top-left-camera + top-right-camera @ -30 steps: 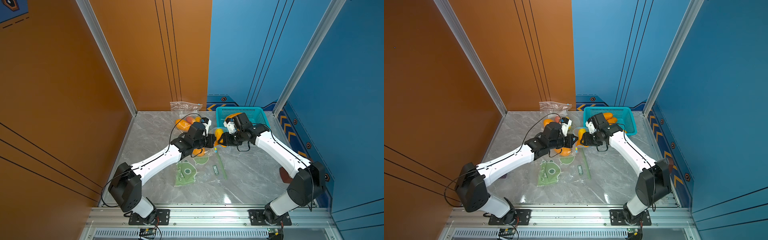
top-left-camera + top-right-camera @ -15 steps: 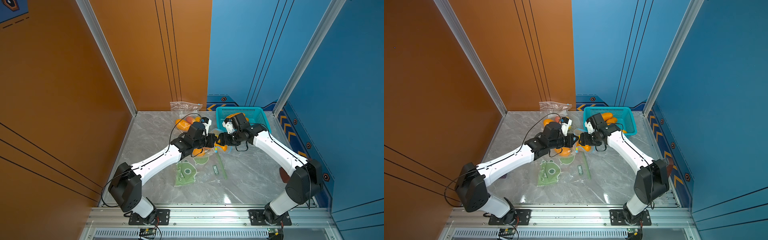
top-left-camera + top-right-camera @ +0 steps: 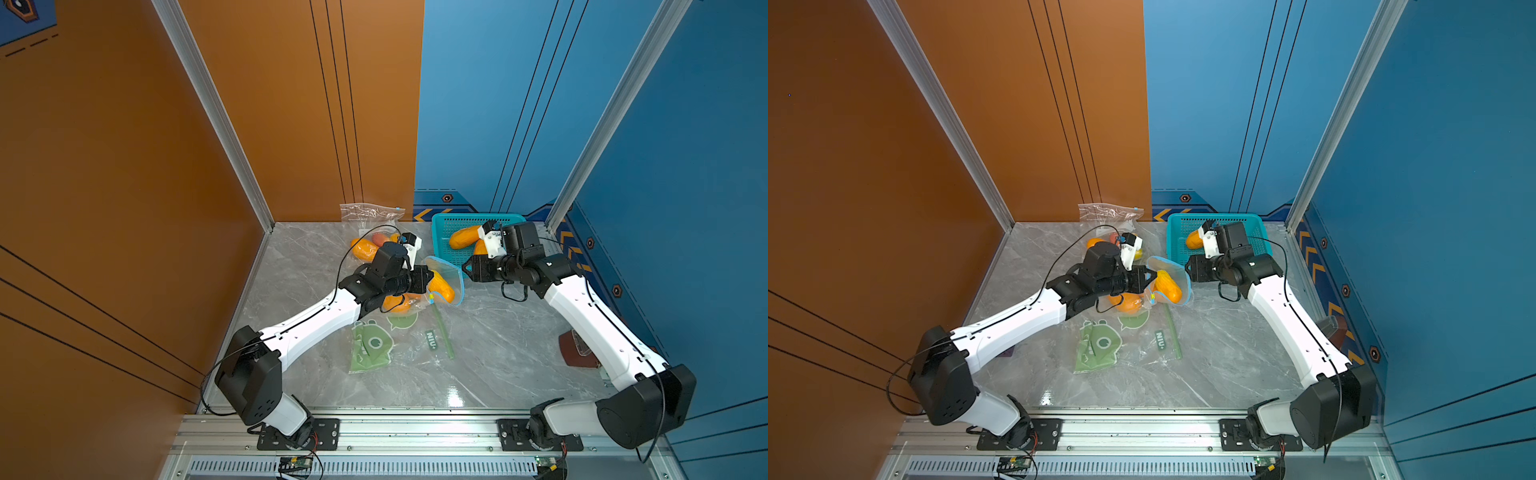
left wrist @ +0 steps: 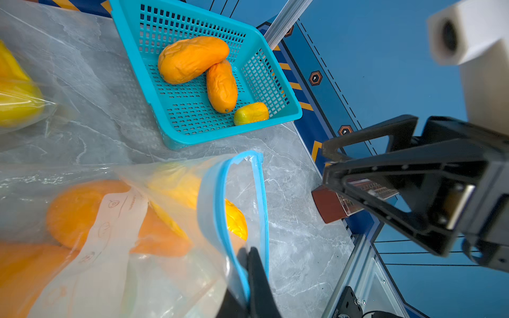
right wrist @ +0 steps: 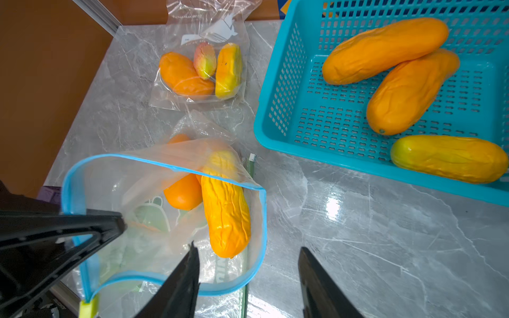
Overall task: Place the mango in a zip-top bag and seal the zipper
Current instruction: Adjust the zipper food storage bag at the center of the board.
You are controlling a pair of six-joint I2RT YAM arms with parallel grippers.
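- Two hands meet at the mouth of the zip-top bag (image 5: 137, 159), which lies on the desk (image 5: 358, 234) with its blue rim standing wide.
- The left hand (image 4: 252, 275) is clenched on that rim, along from the yellow slider (image 5: 88, 307). It lifts one lip so the mouth gapes as a loop instead of collapsing flat.
- The right hand (image 5: 248, 246) is released and empty, jaws apart just outside the mouth.
- The mango (image 5: 225, 209) lies lengthwise inside the bag, near end close to the rim, touching an orange fruit (image 5: 183, 192) deeper in.
- Loading looks done. The mango likely needs nudging deeper so the zipper clears it.
- Three spare fruits (image 5: 385, 49) wait in the teal basket (image 5: 278, 90), near the right arm.
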